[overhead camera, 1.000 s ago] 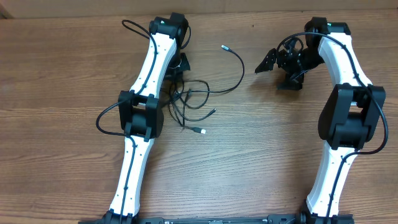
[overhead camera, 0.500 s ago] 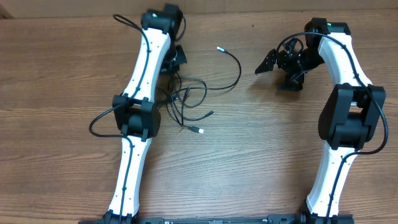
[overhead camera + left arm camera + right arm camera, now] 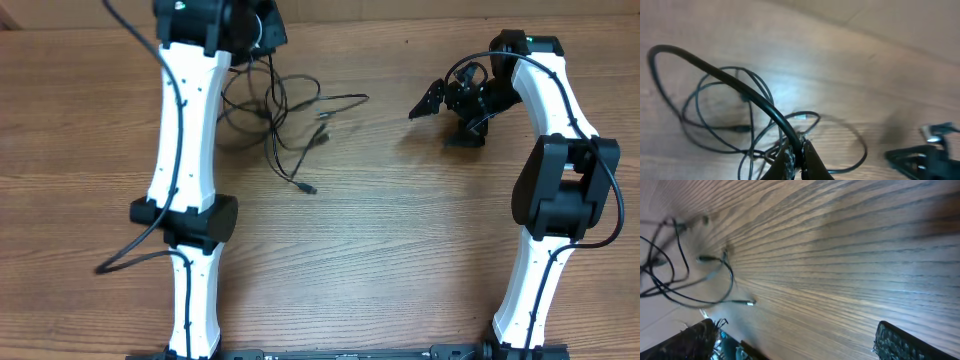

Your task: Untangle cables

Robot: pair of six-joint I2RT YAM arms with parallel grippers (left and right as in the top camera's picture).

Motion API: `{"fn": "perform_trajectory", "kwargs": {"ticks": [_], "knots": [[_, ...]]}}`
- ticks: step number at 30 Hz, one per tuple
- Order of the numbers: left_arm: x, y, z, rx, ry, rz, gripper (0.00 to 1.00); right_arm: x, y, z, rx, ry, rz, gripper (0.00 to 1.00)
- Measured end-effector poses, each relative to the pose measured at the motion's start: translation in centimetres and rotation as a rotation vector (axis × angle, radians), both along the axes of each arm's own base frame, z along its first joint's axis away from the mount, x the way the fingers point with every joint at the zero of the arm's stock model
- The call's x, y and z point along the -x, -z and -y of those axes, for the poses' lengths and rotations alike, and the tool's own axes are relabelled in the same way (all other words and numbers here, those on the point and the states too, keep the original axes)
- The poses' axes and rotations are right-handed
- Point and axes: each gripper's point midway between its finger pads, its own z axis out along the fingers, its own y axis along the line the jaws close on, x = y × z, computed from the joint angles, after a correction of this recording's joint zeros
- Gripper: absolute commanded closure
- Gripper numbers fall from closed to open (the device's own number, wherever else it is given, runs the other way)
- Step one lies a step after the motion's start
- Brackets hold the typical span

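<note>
Several thin black flexible cables [image 3: 275, 115] with silvery plug tips: loose tangle of loops on the brown wood-grain table [image 3: 380, 230], just left of centre | left gripper [image 3: 799, 159]: clenched on one strand of the tangle, which arches away from its fingertips | right gripper [image 3: 445, 118]: jaws spread wide, holding nothing, well apart from the tangle
</note>
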Motion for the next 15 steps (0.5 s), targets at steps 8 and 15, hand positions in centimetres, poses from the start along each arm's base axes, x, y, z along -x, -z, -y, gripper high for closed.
{"fn": "perform_trajectory", "kwargs": {"ticks": [8, 15], "knots": [[1.4, -6.7, -1.4, -0.063, 0.031, 0.197, 0.96, 0.1, -0.4, -0.5, -0.036, 0.004, -0.006, 0.00], [2.3, -4.8, -3.2, -0.169, 0.008, 0.118, 0.96, 0.0, -0.9, -1.0, -0.076, 0.009, -0.001, 0.00]]}}
